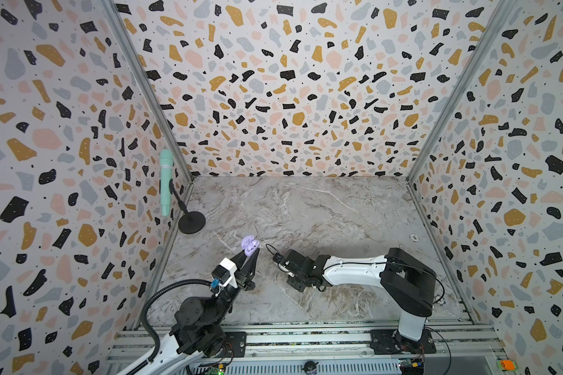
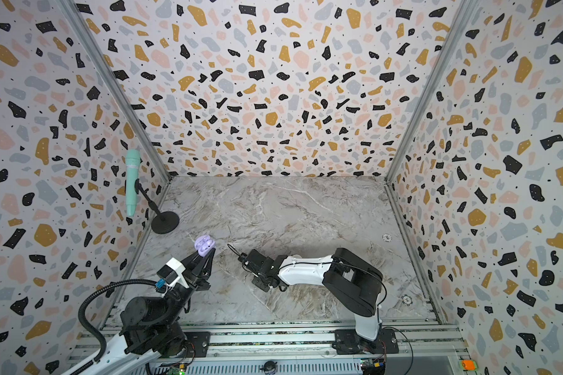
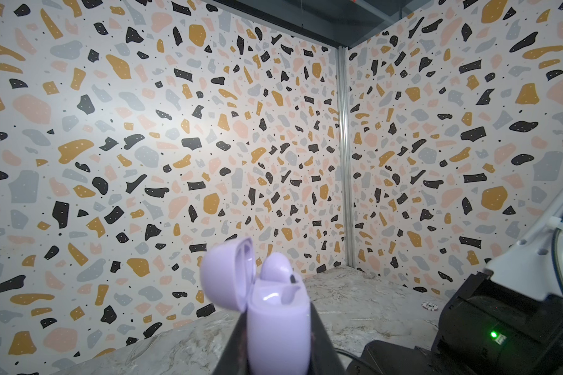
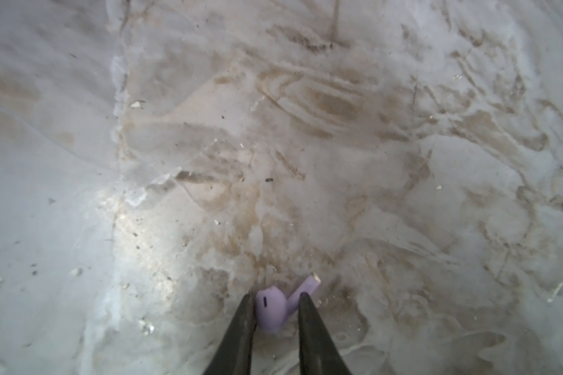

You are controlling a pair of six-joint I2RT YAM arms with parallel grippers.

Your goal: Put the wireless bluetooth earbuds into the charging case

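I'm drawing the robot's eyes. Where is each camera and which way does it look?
Both top views: high over the front rail, looking down at the marble table; both arms show, left gripper holding the lavender case.
Left wrist: on the left arm, facing a wall corner; its fingers and the right arm show.
Right wrist: on the right arm, facing down at the marble table; right gripper flanks a lavender earbud.
Shared: top and left wrist views show the lavender case.

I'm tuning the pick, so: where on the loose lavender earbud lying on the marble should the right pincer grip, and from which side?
Take the lavender earbud by its rounded head, the right pincer coming from above, a finger on each side. It lies flat on the table; the thin stem slants off sideways and would likely slip.
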